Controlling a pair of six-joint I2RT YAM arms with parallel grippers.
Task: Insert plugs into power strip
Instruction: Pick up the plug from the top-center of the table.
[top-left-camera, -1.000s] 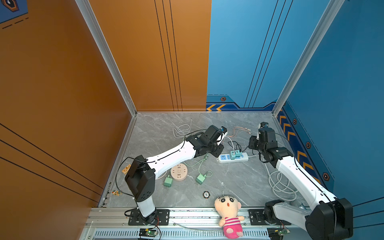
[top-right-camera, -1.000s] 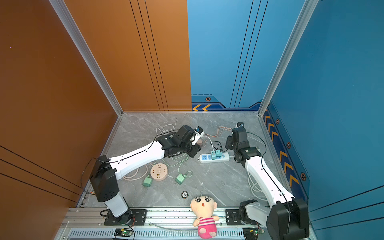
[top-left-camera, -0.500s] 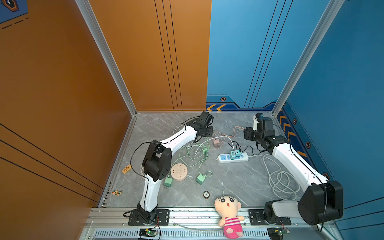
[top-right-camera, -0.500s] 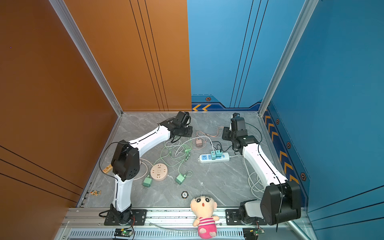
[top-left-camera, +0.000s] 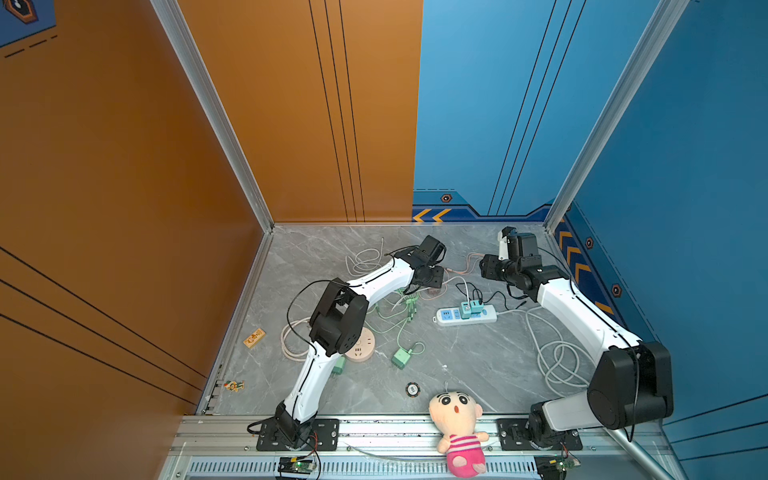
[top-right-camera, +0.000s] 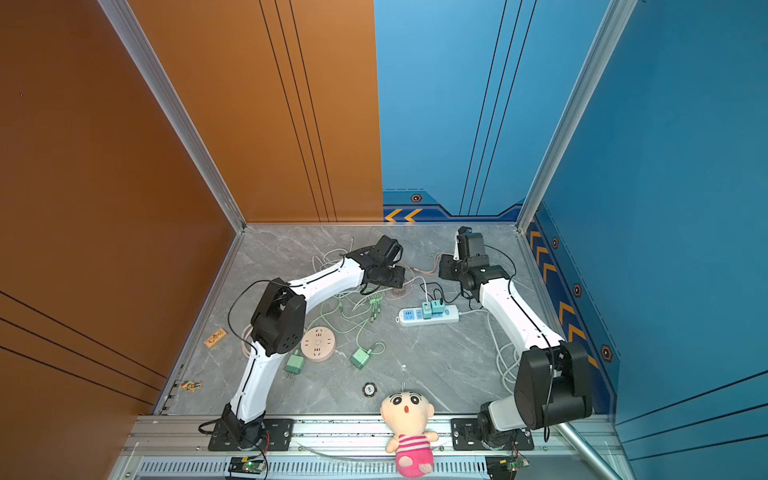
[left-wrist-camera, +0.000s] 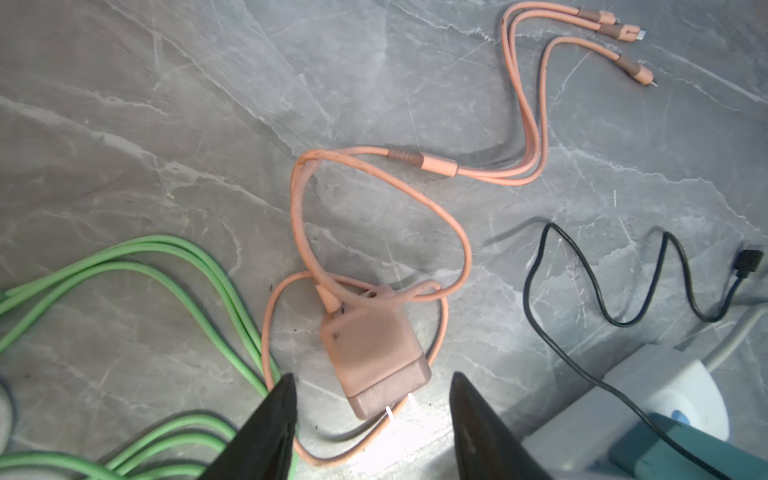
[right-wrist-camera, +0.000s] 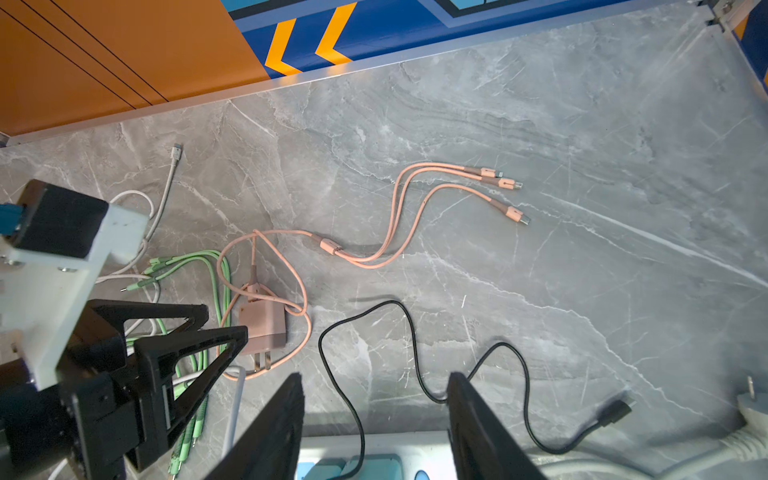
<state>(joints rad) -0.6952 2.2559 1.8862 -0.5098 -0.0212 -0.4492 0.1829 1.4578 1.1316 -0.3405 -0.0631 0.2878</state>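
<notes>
The dusty pink plug (left-wrist-camera: 374, 353) lies on its side on the grey floor, prongs toward me, its pink cable looped around it. My left gripper (left-wrist-camera: 372, 376) hangs just over it, open, fingers either side and apart from it; both also show in a top view, the gripper (top-left-camera: 432, 280) above the pink plug (top-left-camera: 434, 293). The white power strip (top-left-camera: 465, 315) carries two teal plugs (top-left-camera: 471, 308). My right gripper (right-wrist-camera: 375, 375) is open above the strip's far edge (right-wrist-camera: 374, 446), a black cable running between its fingers. Two green plugs (top-right-camera: 360, 358) (top-right-camera: 294, 364) lie near the front.
A round beige socket hub (top-right-camera: 318, 344) sits by the left arm's elbow. Green cables (left-wrist-camera: 166, 266) tangle beside the pink plug. A thick white cord (top-left-camera: 557, 361) coils at right. A plush doll (top-left-camera: 457, 424), a round token (top-left-camera: 412, 389) and a small wooden tile (top-left-camera: 254, 337) lie near the front.
Both grippers' jaws have opened wider. The left arm's elbow rose and its gripper swung toward the back wall, then came back over the pink plug. The right gripper moved slightly back from the strip.
</notes>
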